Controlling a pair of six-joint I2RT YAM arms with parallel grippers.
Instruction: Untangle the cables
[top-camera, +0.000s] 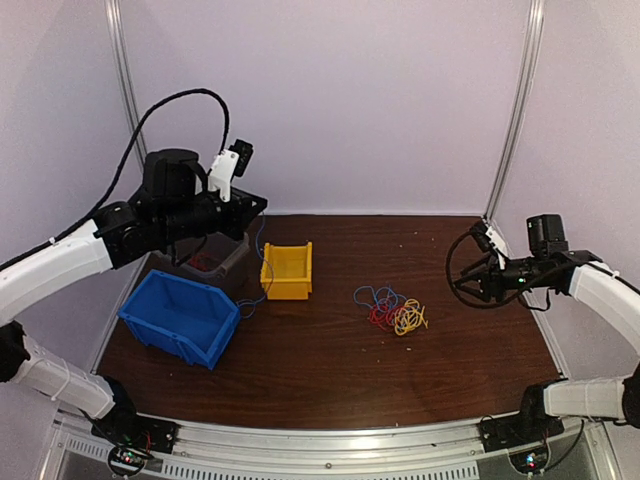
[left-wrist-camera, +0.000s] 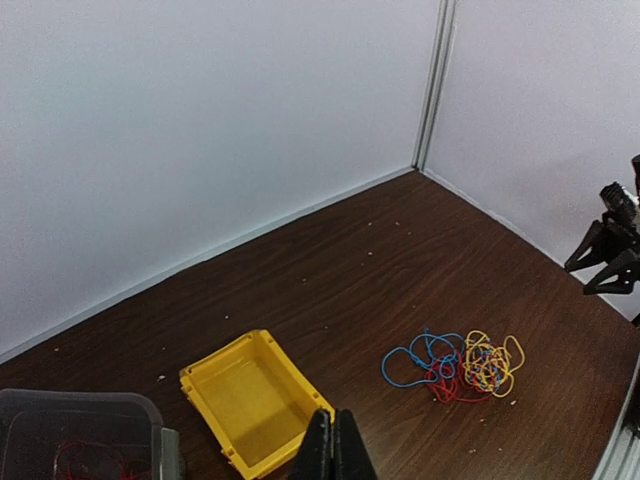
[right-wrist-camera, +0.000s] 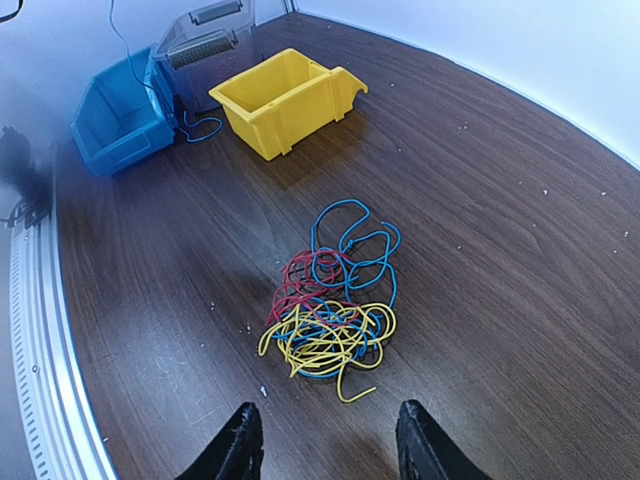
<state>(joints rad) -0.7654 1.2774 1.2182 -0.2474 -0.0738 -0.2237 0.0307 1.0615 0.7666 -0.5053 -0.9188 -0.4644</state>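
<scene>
The cables (top-camera: 393, 312) lie bundled on the desk (top-camera: 330, 385), right of the yellow bin (top-camera: 287, 270). Left hand (left-wrist-camera: 332, 420), above that bin, is clamped on one blue cable (top-camera: 264, 255) hanging beside it; right hand (right-wrist-camera: 325, 440), farther right, has jaws apart, empty

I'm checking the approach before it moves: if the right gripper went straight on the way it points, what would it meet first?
Most likely the cables, their yellow loops nearest, lying straight ahead of the right gripper with its jaws open; how far off is hard to judge.
</scene>
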